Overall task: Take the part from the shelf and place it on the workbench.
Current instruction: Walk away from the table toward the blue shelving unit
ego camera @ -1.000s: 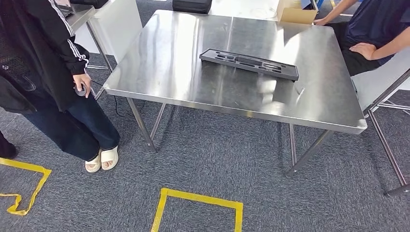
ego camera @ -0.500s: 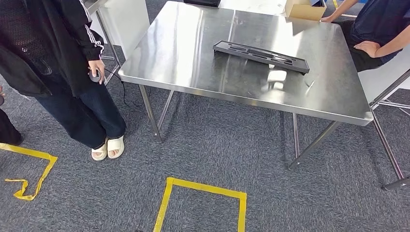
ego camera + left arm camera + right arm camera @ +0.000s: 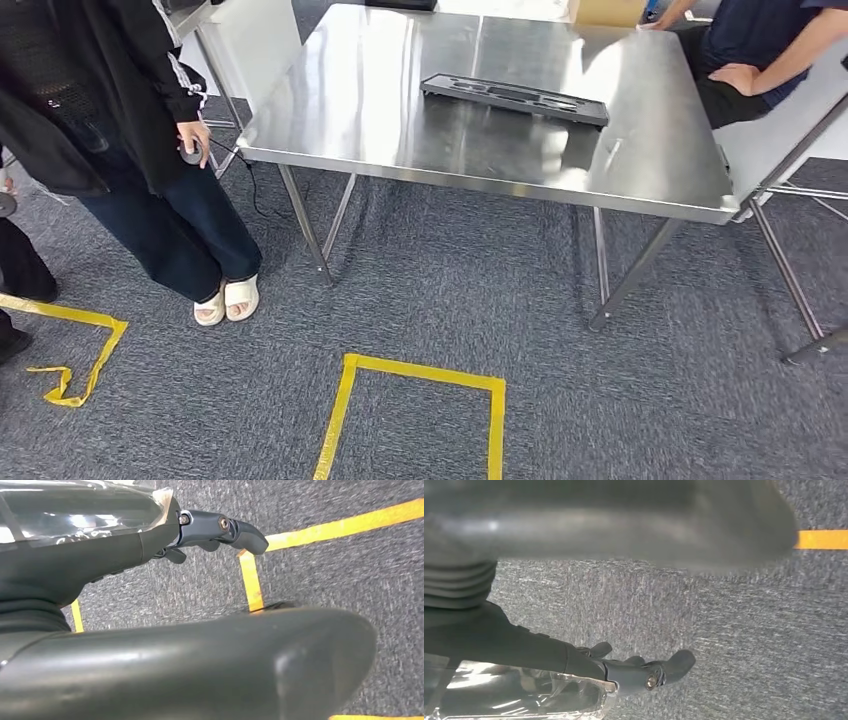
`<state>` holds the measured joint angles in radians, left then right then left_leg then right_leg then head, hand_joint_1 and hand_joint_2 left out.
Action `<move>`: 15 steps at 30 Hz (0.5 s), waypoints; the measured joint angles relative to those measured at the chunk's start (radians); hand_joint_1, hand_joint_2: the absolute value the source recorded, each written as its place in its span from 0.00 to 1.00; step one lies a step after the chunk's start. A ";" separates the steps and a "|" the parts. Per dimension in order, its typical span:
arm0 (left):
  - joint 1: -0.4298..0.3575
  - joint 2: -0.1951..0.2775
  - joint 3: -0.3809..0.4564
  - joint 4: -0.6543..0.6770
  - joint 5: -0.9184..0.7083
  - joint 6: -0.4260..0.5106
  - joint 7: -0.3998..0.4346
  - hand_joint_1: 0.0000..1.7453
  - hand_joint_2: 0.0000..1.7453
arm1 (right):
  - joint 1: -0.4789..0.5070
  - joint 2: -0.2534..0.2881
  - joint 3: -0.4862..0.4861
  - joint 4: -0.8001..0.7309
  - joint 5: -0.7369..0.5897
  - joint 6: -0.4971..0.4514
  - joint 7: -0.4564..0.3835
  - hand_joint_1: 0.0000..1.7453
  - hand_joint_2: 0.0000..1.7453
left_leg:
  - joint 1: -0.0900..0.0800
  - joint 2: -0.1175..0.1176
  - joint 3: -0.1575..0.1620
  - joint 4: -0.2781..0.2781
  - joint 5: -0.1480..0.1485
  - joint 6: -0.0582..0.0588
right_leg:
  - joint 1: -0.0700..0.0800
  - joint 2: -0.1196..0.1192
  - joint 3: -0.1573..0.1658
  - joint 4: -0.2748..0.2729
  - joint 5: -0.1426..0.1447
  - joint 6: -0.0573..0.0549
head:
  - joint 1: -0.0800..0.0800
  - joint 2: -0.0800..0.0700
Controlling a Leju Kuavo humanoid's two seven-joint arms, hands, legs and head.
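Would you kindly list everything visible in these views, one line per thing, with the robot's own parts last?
Workbench: one, bare steel, centre of the head view.
Part: one, long black tray with cut-outs, lying on the workbench.
Floor tape: yellow lines, on grey carpet.
Cardboard box: one, tan, beyond the workbench.
Standing people: two, dark clothes, one in pale sandals, left of the workbench.
Seated person: one, dark blue top, at the far right.
Left hand: grey, over the carpet, holding nothing.
Right hand: grey, over the carpet, holding nothing.
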<state>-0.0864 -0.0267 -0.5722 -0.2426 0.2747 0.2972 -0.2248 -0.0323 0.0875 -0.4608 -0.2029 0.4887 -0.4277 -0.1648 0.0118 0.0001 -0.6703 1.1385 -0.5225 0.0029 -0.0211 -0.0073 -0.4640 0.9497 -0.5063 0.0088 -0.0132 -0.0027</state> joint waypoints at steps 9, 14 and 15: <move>-0.002 0.001 0.000 0.000 -0.001 0.000 -0.001 0.00 0.00 | -0.001 -0.001 0.000 0.001 -0.002 0.016 0.000 0.00 0.00 | 0.014 -0.006 0.173 -0.121 0.004 -0.012 | 0.004 -0.003 -0.071 0.047 0.037 0.025 | -0.002 0.000; -0.001 0.003 -0.001 0.000 0.000 0.000 -0.003 0.00 0.00 | 0.002 -0.001 0.000 0.004 -0.001 0.021 0.000 0.00 0.00 | 0.007 -0.001 0.137 -0.144 0.032 0.040 | 0.001 -0.001 -0.128 0.112 -0.002 0.047 | 0.003 0.000; -0.001 0.003 -0.001 0.000 0.001 0.000 -0.004 0.00 0.00 | 0.001 -0.001 0.000 0.004 0.000 0.023 0.000 0.00 0.00 | 0.004 0.001 0.128 -0.144 0.041 0.047 | 0.000 0.001 -0.150 0.167 -0.041 0.040 | 0.005 0.000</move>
<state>-0.0875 -0.0239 -0.5729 -0.2424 0.2756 0.2970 -0.2287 -0.0310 0.0864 -0.4608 -0.1991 0.4885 -0.4043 -0.1647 0.0160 0.0011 -0.5424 0.9947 -0.4816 0.0498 -0.0207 -0.0065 -0.6135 1.1169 -0.5472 0.0488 -0.0079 -0.0027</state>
